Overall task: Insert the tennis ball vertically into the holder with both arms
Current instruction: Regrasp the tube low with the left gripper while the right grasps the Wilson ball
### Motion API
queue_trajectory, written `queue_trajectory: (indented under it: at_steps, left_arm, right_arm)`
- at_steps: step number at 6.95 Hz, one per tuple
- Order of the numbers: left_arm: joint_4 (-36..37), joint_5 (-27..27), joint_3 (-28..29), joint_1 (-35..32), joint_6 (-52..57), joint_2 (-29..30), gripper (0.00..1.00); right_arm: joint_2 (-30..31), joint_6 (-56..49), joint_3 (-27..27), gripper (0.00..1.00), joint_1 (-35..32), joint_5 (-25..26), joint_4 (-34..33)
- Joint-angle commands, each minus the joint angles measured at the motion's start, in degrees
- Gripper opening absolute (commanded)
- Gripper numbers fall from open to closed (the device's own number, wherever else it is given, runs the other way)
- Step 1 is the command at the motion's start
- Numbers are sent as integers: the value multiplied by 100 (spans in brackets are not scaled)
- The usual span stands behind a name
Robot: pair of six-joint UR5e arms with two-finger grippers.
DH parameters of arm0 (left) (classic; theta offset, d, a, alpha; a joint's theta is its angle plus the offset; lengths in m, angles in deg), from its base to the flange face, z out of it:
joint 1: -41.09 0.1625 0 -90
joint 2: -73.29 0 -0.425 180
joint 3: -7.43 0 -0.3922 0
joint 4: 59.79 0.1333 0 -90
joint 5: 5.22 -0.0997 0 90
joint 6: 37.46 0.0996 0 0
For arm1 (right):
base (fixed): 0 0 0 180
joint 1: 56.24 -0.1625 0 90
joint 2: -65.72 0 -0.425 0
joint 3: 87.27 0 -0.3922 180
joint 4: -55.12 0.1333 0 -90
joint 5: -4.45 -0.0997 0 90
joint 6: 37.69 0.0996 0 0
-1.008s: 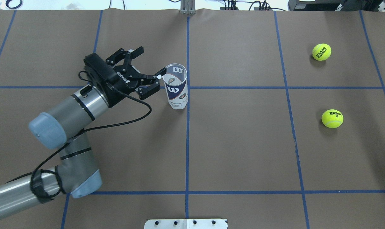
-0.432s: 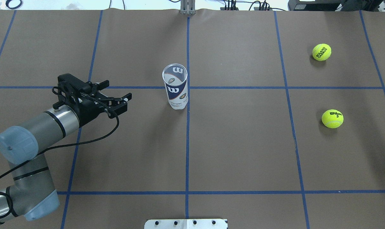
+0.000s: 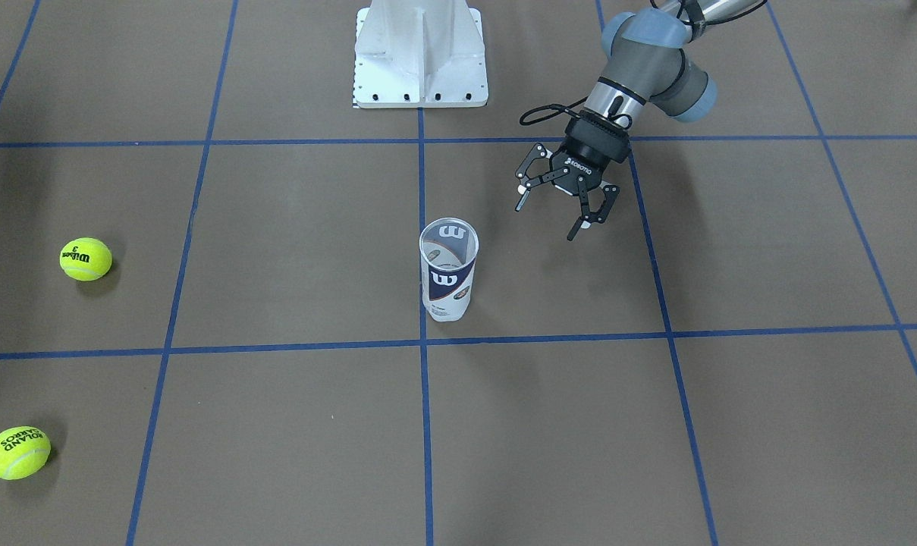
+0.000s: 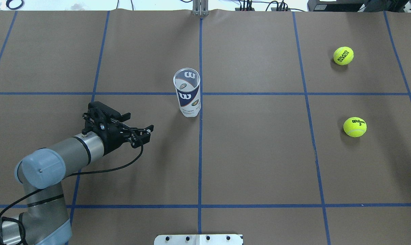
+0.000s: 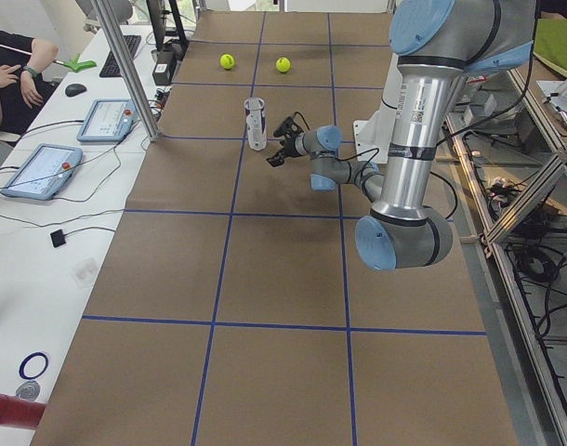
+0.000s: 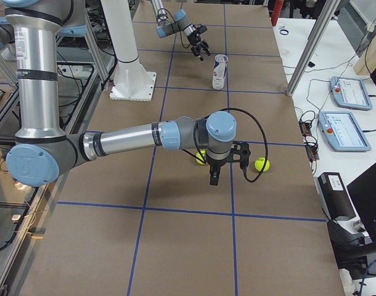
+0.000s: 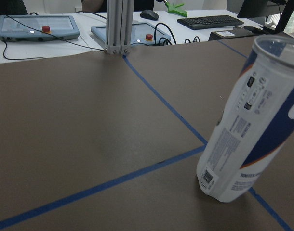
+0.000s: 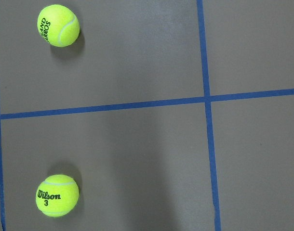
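Front-facing: upright holder [image 3: 448,269] on the desk [image 3: 276,227] by a blue tape crossing [image 3: 423,341]; near it but apart, left gripper [image 3: 553,216] spread wide, empty. Overhead: same gripper off the holder's left; Wilson ball [image 4: 355,127] and Roland Garros ball [image 4: 343,55] well apart, far right. Right-end view: right gripper [image 6: 214,177] high above the desk, only appearing between both balls, openness impossible to tell. Left wrist: holder close, right of frame. Right wrist: both balls below.

My left gripper [image 4: 147,133] no longer sits against the rim of the holder [image 4: 188,97]. It is now well apart from the holder, on its left and nearer my base, with the left arm [image 4: 76,149] drawn back.
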Motion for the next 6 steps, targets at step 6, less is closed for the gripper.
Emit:
queue_trajectory:
  at_steps: [6]
  left_arm:
    - [481,6,167,119,28,555,99]
  right_arm:
    - [-874,3130,338,100,2532,959,1794]
